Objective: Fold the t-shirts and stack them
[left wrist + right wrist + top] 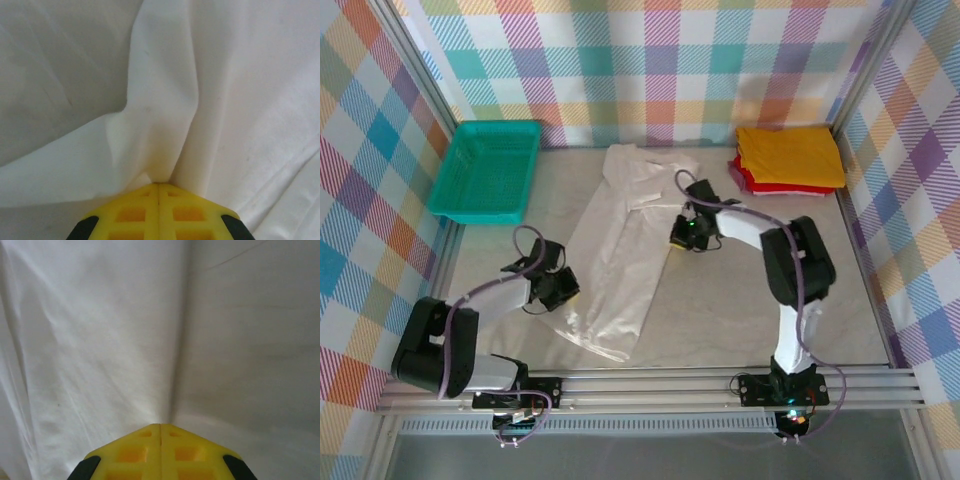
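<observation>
The white t-shirt [620,250] lies in a long, wrinkled strip across the middle of the table. My left gripper [567,291] is at the shirt's left edge, near its lower end. Its yellow fingers [130,215] are shut and pinch a ridge of the white cloth [225,100] at the tips [158,184]. My right gripper [677,236] is at the shirt's right edge, further back. It is also shut, with a crease of the white cloth [100,340] running from its tips [160,425]. A folded mustard-yellow t-shirt [790,155] rests on a red one [760,185] at the back right.
A teal mesh basket [485,170] stands at the back left. Plaid walls close in the table [740,310] on three sides. The arms' base rail [650,385] runs along the near edge.
</observation>
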